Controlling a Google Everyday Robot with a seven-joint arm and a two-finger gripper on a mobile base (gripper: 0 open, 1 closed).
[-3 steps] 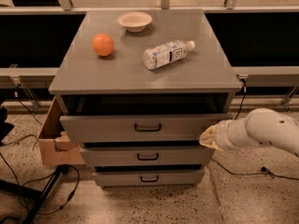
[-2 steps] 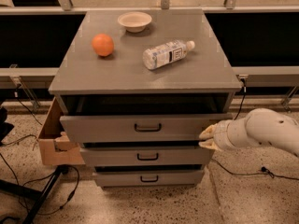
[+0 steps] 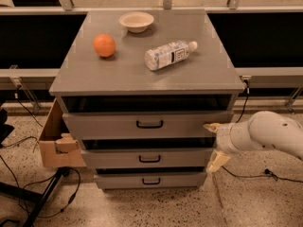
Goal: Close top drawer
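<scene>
The top drawer (image 3: pixel 109 125) is the uppermost of three grey drawers in the cabinet. It stands pulled out a little, with a dark gap above its front, and its black loop handle (image 3: pixel 149 124) is centred. Its inner floor is hidden. My gripper (image 3: pixel 213 144) is at the right end of the drawer fronts, on the white arm (image 3: pixel 270 134) that comes in from the right. It is open: one pale fingertip (image 3: pixel 211 126) is level with the top drawer's right edge, and the other reaches down to the middle drawer. It holds nothing.
The cabinet top (image 3: pixel 128 77) carries an orange (image 3: pixel 104 45), a lying plastic bottle (image 3: pixel 168 54) and a small bowl (image 3: pixel 137 21). The middle drawer (image 3: pixel 118 158) and bottom drawer (image 3: pixel 118 179) also stand slightly out. A cardboard box (image 3: pixel 54 143) sits at the cabinet's left. Cables lie on the floor.
The gripper's fingers stand further apart than before. The arm stays at the drawers' right end. The top drawer has moved in a little.
</scene>
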